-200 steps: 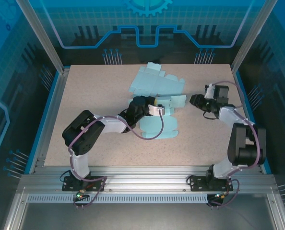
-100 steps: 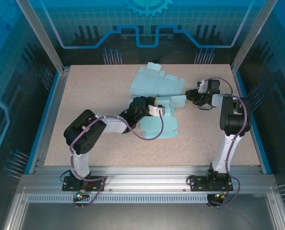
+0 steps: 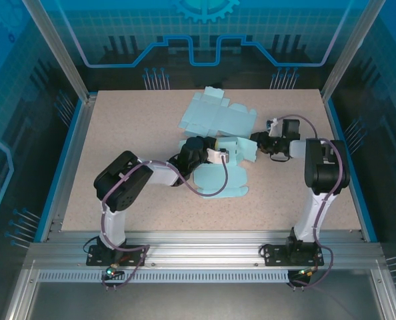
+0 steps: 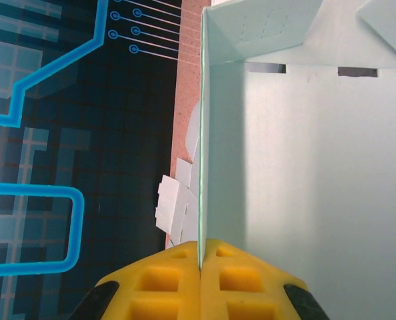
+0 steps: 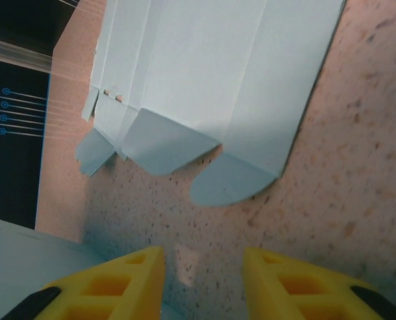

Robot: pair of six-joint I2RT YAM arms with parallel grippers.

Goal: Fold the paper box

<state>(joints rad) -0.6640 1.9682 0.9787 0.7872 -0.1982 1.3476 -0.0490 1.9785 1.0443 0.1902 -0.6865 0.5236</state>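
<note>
Here the left gripper [image 4: 201, 257] is pinched shut on a panel of the box [image 3: 226, 179] at table centre, seemingly standing it upright to set a crease, while the right gripper [image 5: 203, 267], half open and empty, hovers at the box's three o'clock, likely to press a flap.

The paper box [image 3: 215, 117] is pale mint, the counter [image 3: 131, 133] a speckled pinkish beige. The left gripper [image 4: 201, 257] and right gripper [image 5: 203, 263] are bright yellow; the walls [image 4: 51, 100] are dark with blue circuit-line patterns.
</note>
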